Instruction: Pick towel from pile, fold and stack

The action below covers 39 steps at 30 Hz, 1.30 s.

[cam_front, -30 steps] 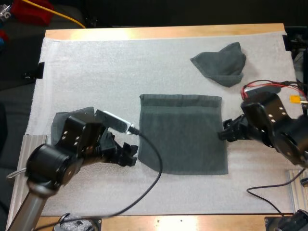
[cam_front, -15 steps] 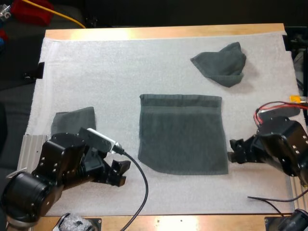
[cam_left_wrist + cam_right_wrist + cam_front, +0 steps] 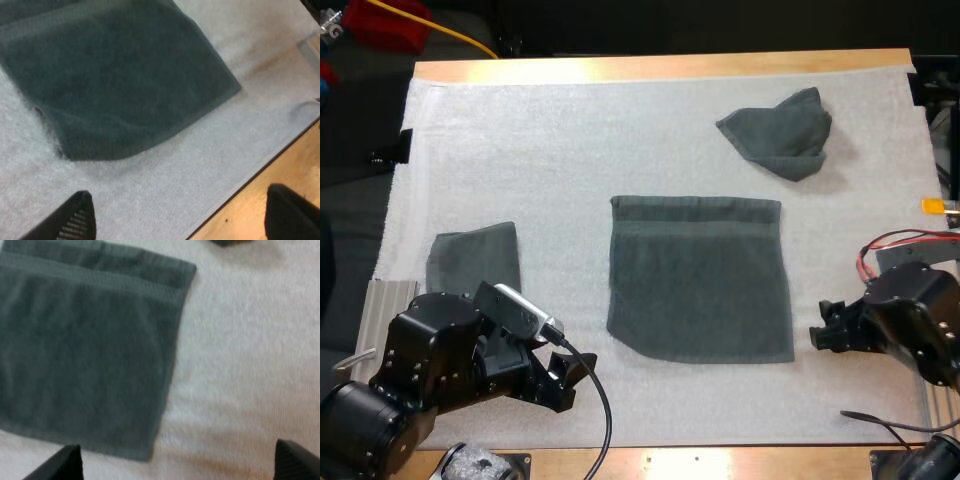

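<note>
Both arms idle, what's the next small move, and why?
Probably bring both in to the near corners of the spread dark grey-green towel and grip them for the first fold. The left end effector and right end effector are open, held high above the table and clear of the cloth, which lies flat and unfolded on the white mat.

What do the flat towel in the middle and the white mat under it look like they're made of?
Flat towel: looks like terry cloth, dark grey-green and matte, with fuzzy nap and a flatter woven band near its far hem. White mat: probably soft foam or fleecy sheet, matte, finely pebbled; exact material unclear.
</note>
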Tool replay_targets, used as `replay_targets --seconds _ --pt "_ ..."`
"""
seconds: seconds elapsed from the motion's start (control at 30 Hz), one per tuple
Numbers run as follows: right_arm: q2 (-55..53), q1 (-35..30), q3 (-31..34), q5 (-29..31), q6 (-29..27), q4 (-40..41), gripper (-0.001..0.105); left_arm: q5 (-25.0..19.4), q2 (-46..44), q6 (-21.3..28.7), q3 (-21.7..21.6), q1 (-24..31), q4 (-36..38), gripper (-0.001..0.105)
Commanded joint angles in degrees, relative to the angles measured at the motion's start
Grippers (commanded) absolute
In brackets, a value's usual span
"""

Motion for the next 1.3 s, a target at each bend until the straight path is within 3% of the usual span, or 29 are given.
replay_targets --seconds 0.0,0.4,0.67,0.93,1.07,1.27 --pt "-0.1 0.1 1.3 0.3 0.2 -0.4 0.073 0.7 -0.1 -0.4 -0.1 -0.3 -0.2 0.067" --pt "-0.1 0.1 16.8 -4.3 2.0 -11.2 0.073 2.4 -0.1 -0.4 -0.1 -0.3 -0.2 0.067" --pt "-0.1 -0.1 22.4 -7.9 4.2 -16.9 0.073 2.4 -0.1 -0.3 -0.1 -0.3 -0.2 0.067" --pt "-0.1 -6.7 28.3 -17.5 5.4 -24.4 0.073 2.4 -0.1 -0.3 -0.1 -0.3 -0.2 0.067" --pt "-0.1 -11.0 32.1 -25.3 5.5 -29.3 0.073 2.9 -0.1 -0.3 -0.1 -0.3 -0.2 0.067" --pt "-0.1 -16.6 39.3 -33.5 9.5 -37.6 0.073 4.6 -0.1 -0.3 -0.1 -0.3 -0.2 0.067"
